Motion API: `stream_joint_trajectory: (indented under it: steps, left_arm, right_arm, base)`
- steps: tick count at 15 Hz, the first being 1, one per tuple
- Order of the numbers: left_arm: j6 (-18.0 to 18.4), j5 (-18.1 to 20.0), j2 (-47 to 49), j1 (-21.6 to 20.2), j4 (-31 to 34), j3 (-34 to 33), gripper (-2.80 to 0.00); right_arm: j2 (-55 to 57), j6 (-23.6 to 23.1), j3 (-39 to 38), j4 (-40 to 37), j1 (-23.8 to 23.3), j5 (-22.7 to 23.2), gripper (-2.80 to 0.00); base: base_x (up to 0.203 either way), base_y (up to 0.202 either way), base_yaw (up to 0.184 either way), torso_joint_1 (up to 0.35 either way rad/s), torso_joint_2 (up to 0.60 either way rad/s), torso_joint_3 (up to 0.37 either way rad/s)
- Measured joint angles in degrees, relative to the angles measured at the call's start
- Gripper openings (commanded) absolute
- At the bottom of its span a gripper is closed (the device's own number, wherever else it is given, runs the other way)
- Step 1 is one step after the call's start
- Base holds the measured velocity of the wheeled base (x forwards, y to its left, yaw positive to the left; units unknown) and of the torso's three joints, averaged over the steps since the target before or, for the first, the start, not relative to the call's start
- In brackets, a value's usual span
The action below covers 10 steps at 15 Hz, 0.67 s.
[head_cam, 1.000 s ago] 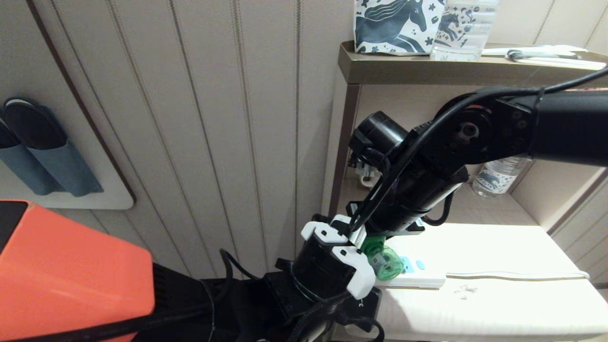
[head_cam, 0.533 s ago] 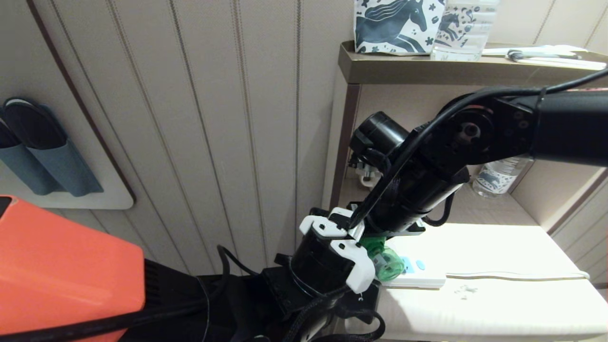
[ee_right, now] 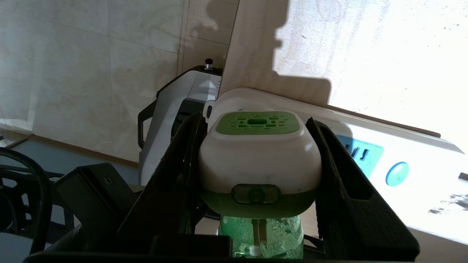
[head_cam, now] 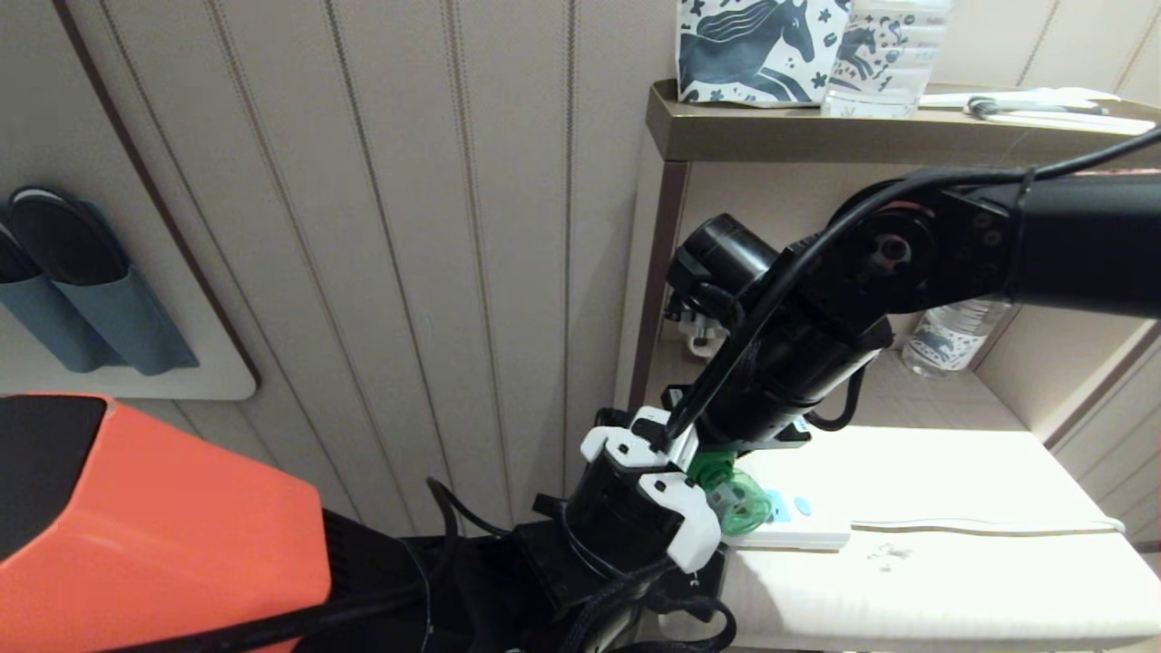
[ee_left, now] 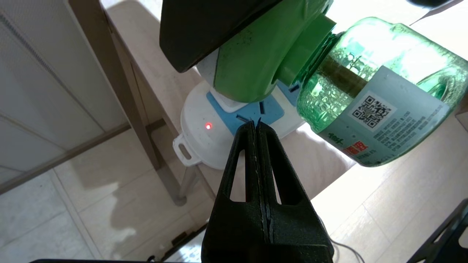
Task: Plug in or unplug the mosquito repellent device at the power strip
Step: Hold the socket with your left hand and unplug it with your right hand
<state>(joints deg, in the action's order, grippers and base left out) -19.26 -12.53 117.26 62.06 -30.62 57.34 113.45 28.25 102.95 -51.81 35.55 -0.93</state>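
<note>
The mosquito repellent device (ee_right: 259, 157) has a white and green head and a translucent green bottle (ee_left: 373, 91). My right gripper (ee_right: 256, 122) is shut on its head, one finger on each side. The head rests against the end socket face of the white power strip (ee_left: 197, 142), whose red light (ee_left: 208, 126) glows; no prongs show. In the head view the device (head_cam: 739, 508) lies at the left end of the power strip (head_cam: 798, 535). My left gripper (ee_left: 256, 124) is shut and empty, its tip just in front of that socket face.
The strip lies on a pale bench (head_cam: 952, 580) with its white cord (head_cam: 980, 524) running right. A water bottle (head_cam: 948, 340) stands in the niche behind. A horse-pattern mug (head_cam: 762, 50) and another bottle (head_cam: 884, 54) sit on the shelf above.
My left arm swayed slightly left, then back right. The right gripper and the device stay in nearly the same place on the strip.
</note>
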Motion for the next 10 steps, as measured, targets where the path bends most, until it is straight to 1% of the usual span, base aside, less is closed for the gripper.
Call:
stream_joint_trajectory:
  steps: [4,7,10]
  left_arm:
    - [-0.03,0.03,0.29,-0.11,-0.22,-0.45,-2.8]
    - [-0.03,0.03,0.43,-0.11,-0.2,-0.53,-2.8]
    - [-0.05,0.28,0.71,0.04,0.73,-0.9,-2.8]
  right_arm:
    - [-0.65,-0.02,1.05,-0.89,0.02,-0.01,-2.8]
    - [-1.15,0.0,3.95,-4.34,0.0,-0.23,-2.8]
    - [-1.84,0.04,6.03,-4.44,0.64,0.2,-2.8]
  base:
    - [0.0,0.0,0.0,0.0,0.0,0.0]
    - [0.0,0.0,0.0,0.0,0.0,0.0]
    - [0.0,0.0,0.0,0.0,0.0,0.0]
